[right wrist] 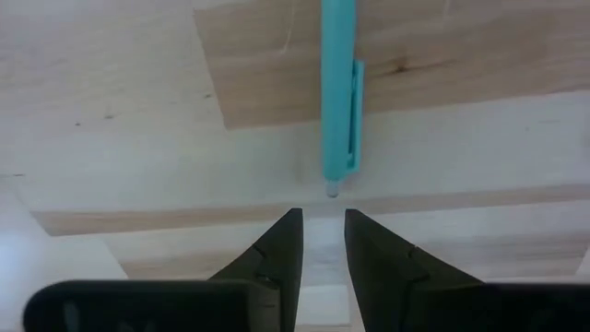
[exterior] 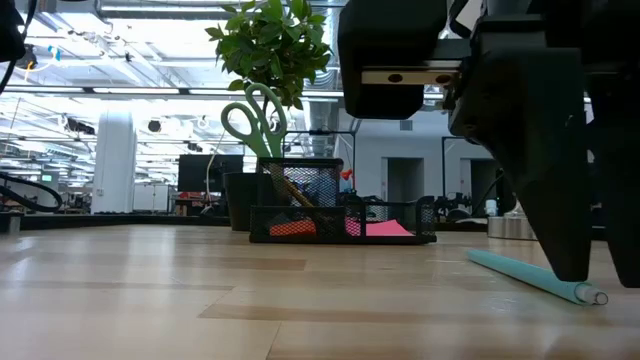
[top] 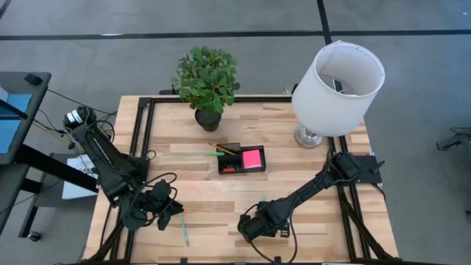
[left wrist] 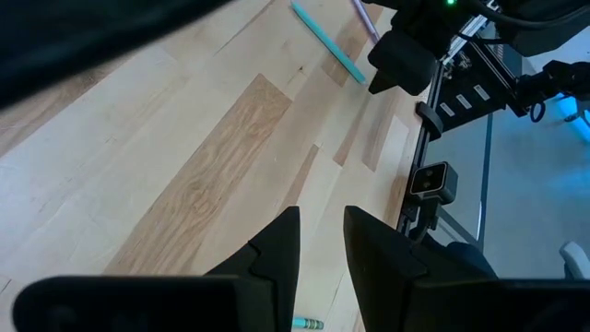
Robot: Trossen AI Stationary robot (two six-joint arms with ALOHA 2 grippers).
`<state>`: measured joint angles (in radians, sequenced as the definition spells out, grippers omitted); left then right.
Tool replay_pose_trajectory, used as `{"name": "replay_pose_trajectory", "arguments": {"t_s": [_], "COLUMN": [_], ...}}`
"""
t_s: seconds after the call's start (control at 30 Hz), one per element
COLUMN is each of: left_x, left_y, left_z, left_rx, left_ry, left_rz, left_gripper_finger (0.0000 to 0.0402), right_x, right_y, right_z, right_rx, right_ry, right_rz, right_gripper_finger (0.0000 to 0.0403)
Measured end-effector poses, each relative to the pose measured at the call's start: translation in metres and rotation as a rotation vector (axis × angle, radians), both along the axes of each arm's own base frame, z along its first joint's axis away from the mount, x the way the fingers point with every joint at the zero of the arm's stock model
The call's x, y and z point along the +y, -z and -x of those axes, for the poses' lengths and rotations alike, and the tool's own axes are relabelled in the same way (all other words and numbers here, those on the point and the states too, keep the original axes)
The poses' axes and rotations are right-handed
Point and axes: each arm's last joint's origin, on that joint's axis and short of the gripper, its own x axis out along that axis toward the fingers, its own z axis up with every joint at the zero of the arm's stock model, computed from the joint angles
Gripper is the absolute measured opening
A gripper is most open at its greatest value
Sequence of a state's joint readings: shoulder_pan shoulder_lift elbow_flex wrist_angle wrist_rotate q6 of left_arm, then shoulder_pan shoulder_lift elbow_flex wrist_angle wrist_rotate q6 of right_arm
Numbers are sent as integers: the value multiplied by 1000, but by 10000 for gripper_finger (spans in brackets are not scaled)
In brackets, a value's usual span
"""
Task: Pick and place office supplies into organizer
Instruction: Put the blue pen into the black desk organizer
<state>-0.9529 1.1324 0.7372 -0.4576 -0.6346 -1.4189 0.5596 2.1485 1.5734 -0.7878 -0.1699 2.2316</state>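
Right wrist view shows a teal pen (right wrist: pixel 337 88) flat on the table (right wrist: pixel 111 83), its tip just ahead of the right gripper (right wrist: pixel 320 242). Fingers stand slightly apart, holding nothing. A second teal pencil (top: pixel 183 230) lies beside the left gripper (left wrist: pixel 321 242), likewise narrowly parted and empty, raised over the table's near left. The organizer (top: pixel 241 158) sits mid-table, pad (top: pixel 252 157) and scissors (exterior: pixel 252 118) inside. Judged step: approaching the pen. Next: widen, straddle the barrel, close.
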Motion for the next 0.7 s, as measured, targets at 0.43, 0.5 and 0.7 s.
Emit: {"name": "replay_pose_trajectory", "arguments": {"t_s": [0.43, 0.5, 0.7], "left_x": [0, 0, 0], "left_y": [0, 0, 0], "left_z": [0, 0, 0], "left_rx": [0, 0, 0], "left_ry": [0, 0, 0], "left_rz": [0, 0, -1], "left_gripper_finger": [80, 80, 80], "right_x": [-3, -3, -3], "right_y": [0, 0, 1], "right_z": [0, 0, 0], "right_rx": [15, 15, 15], "right_ry": [2, 2, 0], "right_rz": [14, 14, 14], "right_gripper_finger": [76, 76, 76]}}
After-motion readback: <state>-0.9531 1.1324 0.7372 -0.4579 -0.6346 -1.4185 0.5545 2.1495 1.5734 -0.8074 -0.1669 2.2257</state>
